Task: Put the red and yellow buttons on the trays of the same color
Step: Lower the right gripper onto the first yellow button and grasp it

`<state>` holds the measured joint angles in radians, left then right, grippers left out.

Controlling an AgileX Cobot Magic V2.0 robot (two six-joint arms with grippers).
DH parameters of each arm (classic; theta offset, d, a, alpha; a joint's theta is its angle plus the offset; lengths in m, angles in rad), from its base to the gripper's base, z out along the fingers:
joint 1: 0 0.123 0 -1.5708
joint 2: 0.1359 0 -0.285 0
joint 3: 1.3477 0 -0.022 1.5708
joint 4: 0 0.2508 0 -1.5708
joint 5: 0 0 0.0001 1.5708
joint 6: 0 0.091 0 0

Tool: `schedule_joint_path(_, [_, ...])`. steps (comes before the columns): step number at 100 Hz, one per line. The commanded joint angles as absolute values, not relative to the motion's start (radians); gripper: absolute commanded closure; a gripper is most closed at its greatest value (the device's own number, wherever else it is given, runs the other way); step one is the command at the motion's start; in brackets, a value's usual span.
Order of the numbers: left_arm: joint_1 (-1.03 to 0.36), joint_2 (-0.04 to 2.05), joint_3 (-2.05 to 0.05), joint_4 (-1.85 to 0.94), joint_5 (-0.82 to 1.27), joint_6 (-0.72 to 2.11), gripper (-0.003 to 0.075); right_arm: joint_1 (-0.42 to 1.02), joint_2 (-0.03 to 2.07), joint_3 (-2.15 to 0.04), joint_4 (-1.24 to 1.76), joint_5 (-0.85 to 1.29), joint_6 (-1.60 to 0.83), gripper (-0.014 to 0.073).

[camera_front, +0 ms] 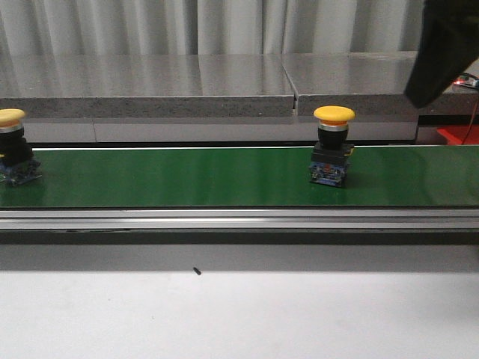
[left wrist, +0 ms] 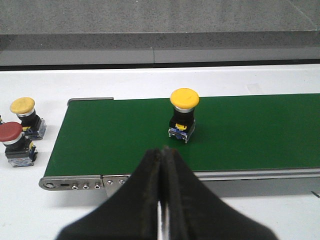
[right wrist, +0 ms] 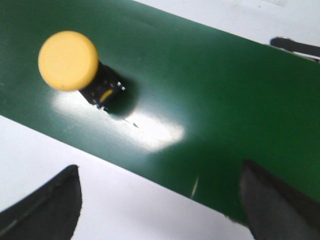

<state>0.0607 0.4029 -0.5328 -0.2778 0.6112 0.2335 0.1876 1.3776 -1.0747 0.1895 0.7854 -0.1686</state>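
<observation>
Ahead of the closed, empty left end effector (left wrist: 161,165): yellow button (left wrist: 184,113) upright on green belt (left wrist: 250,130). Below the wide-open, empty right end effector (right wrist: 160,200): another yellow button (right wrist: 70,62).

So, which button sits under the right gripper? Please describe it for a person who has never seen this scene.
Find the green conveyor belt. Two yellow buttons stand on it; take the yellow button right of the middle, not the one at the left edge. The open right gripper hovers above it.
</observation>
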Motion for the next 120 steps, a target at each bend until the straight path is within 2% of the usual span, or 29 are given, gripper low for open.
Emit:
schedule_joint_path(1, [0.056, 0.41, -0.559, -0.298, 0.531, 0.231, 0.0741, 0.211, 1.42, -1.154, 0.203, 0.753, -0.184, -0.0038])
schedule_joint_path(30, [0.056, 0.41, -0.559, -0.298, 0.531, 0.231, 0.0741, 0.234, 1.562, -1.272, 0.203, 0.792, -0.187, -0.0038])
schedule_joint_path(93, [0.056, 0.41, -0.559, -0.298, 0.531, 0.231, 0.0741, 0.244, 1.586, -1.287, 0.204, 0.788, -0.196, -0.0035])
schedule_joint_path(100, [0.056, 0.41, -0.559, -0.298, 0.531, 0.231, 0.0741, 0.243, 1.599, -1.287, 0.202, 0.804, -0.196, 0.0019])
schedule_joint_path(112, [0.056, 0.41, -0.559, -0.298, 0.531, 0.231, 0.0741, 0.243, 1.626, -1.287, 0.202, 0.829, -0.196, 0.0228])
schedule_joint_path(120, [0.056, 0.41, -0.559, -0.298, 0.531, 0.231, 0.0741, 0.243, 1.632, -1.287, 0.202, 0.833, -0.196, 0.033])
